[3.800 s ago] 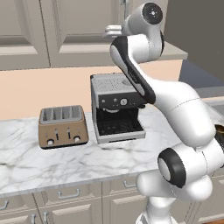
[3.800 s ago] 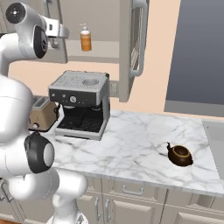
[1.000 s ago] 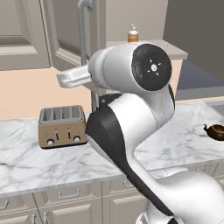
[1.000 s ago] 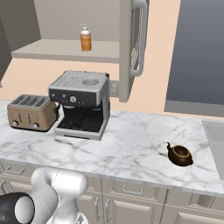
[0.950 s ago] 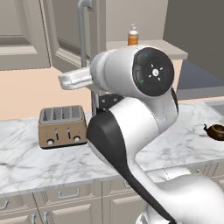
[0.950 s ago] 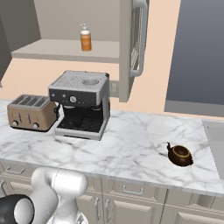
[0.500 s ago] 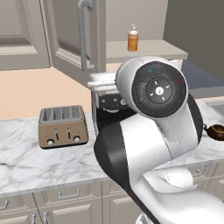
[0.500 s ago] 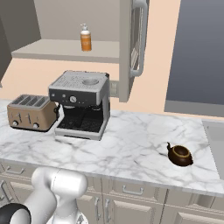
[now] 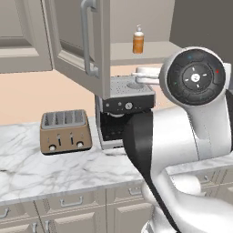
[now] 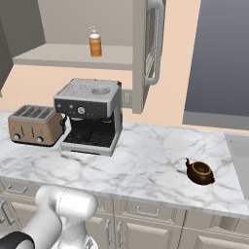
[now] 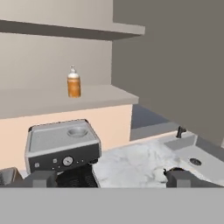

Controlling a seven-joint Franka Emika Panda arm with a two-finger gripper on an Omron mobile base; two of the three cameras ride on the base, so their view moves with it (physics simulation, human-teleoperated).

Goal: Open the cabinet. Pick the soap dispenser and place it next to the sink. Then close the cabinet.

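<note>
The cabinet (image 9: 91, 50) stands open, with its left door swung out toward me and its right door (image 10: 148, 53) open as well. On its lower shelf (image 10: 73, 56) the small orange-brown soap dispenser (image 9: 138, 41) (image 10: 95, 43) stands upright and alone. In the hand view the soap dispenser (image 11: 74, 82) is well ahead, up and left of centre. My gripper (image 11: 112, 179) is open, its dark fingertips (image 11: 39, 178) far apart with nothing between them. The sink (image 11: 205, 155) with its dark faucet (image 11: 180, 131) lies to the right.
A silver coffee machine (image 10: 92, 114) stands directly under the shelf, with a toaster (image 10: 34, 125) to its left. A small brown teapot (image 10: 200, 171) sits on the marble counter near the sink's edge (image 10: 240, 155). My own arm (image 9: 191, 113) blocks the right of the left base view.
My arm has swung right across the left base view, uncovering the open door and the coffee machine. The soap dispenser, toaster and teapot have not moved.
</note>
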